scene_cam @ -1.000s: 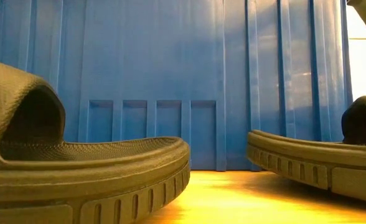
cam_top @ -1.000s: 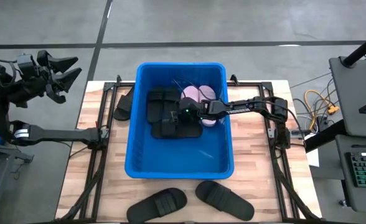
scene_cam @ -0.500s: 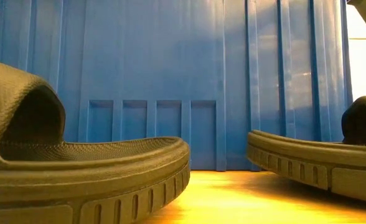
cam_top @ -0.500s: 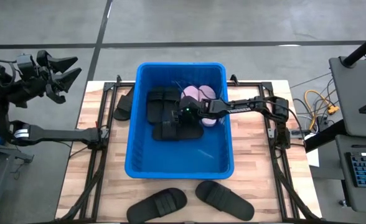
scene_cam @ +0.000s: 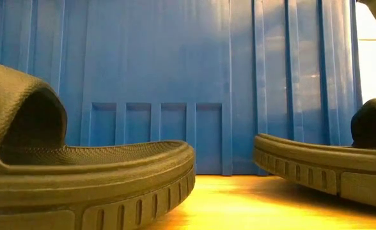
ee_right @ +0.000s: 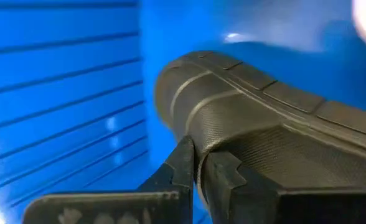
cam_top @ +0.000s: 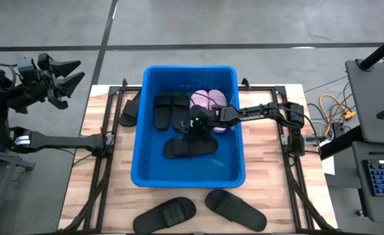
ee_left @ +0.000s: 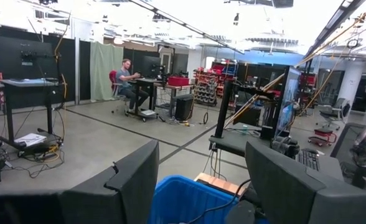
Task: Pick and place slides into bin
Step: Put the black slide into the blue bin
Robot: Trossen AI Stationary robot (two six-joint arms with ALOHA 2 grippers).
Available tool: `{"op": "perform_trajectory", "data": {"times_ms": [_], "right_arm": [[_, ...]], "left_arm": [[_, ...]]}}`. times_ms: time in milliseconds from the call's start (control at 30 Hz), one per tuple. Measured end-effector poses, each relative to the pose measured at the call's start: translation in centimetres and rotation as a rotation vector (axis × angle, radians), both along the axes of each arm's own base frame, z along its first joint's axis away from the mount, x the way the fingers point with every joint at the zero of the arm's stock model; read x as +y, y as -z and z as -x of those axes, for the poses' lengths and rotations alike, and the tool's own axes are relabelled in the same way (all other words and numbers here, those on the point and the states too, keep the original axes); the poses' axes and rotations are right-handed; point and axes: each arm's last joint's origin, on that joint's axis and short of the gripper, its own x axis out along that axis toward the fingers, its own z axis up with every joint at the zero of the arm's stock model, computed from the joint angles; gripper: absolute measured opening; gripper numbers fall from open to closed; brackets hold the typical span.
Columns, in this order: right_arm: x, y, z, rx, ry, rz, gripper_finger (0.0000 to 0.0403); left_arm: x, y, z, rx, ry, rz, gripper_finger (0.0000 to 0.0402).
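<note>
Slides come first from the table's near edge: two black slides (cam_top: pixel 165 214) (cam_top: pixel 235 209) lie on the bare wood in front of the bin (cam_top: pixel 149 171), just clear of its near wall, and in the low view they fill both sides with the blue wall behind them. Inside the bin, the near half of the floor is open. One black slide (cam_top: pixel 189 147) lies across the middle of the floor. Just beyond it the right gripper (cam_top: pixel 193 124) reaches in over the right rim; its jaws are pinched together, and in the right wrist view their tips grip the edge of the black slide's ribbed strap. Two more black slides (cam_top: pixel 170 108) and the pink pair (cam_top: pixel 209 101) crowd the far end. Another black slide (cam_top: pixel 129 112) lies outside the left wall. The left gripper (cam_top: pixel 66 73) waits off the table's far left corner, jaws apart and empty.
</note>
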Motion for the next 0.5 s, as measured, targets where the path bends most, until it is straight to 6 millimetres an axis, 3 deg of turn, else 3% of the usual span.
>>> {"op": "perform_trajectory", "data": {"times_ms": [500], "right_arm": [[-2.0, 1.9, 1.1, 0.04, 0.115, 0.029, 0.0013]], "left_arm": [[0.0, 0.1, 0.0, 0.018, -0.001, -0.02, 0.0225]]}}
